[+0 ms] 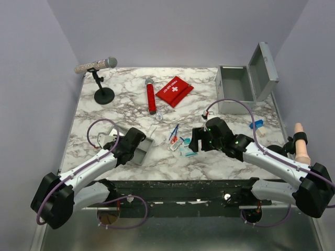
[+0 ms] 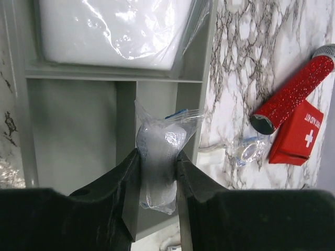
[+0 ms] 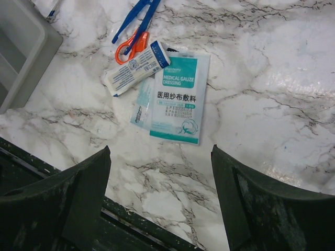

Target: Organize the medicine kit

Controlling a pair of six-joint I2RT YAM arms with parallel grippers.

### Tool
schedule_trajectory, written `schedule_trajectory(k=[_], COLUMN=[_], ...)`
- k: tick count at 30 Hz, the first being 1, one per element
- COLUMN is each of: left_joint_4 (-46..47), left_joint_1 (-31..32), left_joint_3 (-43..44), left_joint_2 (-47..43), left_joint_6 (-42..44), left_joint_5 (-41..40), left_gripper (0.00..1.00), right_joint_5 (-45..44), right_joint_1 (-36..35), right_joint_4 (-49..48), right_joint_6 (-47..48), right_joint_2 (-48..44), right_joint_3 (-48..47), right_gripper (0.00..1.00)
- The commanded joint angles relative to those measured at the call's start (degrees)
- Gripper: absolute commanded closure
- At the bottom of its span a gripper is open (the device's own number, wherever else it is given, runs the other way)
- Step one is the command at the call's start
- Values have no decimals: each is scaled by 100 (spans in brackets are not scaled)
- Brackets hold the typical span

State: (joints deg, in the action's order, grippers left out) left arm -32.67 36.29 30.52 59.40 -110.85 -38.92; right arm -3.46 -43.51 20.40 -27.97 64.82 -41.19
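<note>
Two grippers, read outward from each tool.

Left gripper: both fingers are clenched on a wrapped roll, a white cylinder in clear film. Its blue label is mostly lost in the creases. The roll hangs in front of a grey tray; whether it touches the tray floor cannot be told. A white pad in plastic fills the compartment at the top of the left wrist view and is cut off by the frame edge. At right lie a red glitter cylinder, a red first-aid pouch and a small clear item too blurred to name.

Right gripper: the jaws are spread wide with nothing between them, over the marble table. Above them in the frame lies a gauze dressing packet. A narrow white-and-blue sachet rests at its upper left corner. Orange scissor handles and blue tweezers are partly cropped at the top.

Medicine kit: it stands at the upper right of the overhead view with its lid raised, well apart from both grippers. Its near wall hides part of the floor.
</note>
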Motion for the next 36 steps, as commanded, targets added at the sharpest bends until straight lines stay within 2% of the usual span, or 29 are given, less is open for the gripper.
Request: schedule_trajectory(k=[1, 4, 7, 12, 17, 22, 27, 33, 36], left_joint_4=[733, 867, 937, 1289, 1211, 543, 279, 217, 584], left_joint_1=[-280, -351, -351, -351, -351, -360, -342, -342, -342], left_joint_3=[6, 181, 331, 288, 393, 542, 665, 859, 780], left_joint_2=[238, 476, 687, 863, 653, -181, -894, -509, -367], left_joint_6=[133, 335, 485, 731, 1047, 1670, 3049, 4465, 4905], left_joint_5=[156, 218, 296, 490, 552, 455, 516, 1289, 1772], left_gripper=[64, 62, 57, 33, 16, 9, 3, 1, 1], right_joint_5=[92, 100, 74, 74, 4, -154, -304, -172, -163], right_joint_1=[-35, -35, -35, -35, -35, -35, -35, -35, -35], right_joint_4=[139, 157, 148, 157, 201, 262, 192, -168, -81], right_joint_6=[63, 81, 90, 98, 107, 142, 151, -7, -51], right_joint_2=[-31, 5, -4, 22, -13, -92, 118, 785, 1243], right_joint_3=[-117, -144, -135, -135, -144, -161, -188, -354, -688], right_gripper=[15, 15, 15, 15, 15, 15, 15, 17, 21])
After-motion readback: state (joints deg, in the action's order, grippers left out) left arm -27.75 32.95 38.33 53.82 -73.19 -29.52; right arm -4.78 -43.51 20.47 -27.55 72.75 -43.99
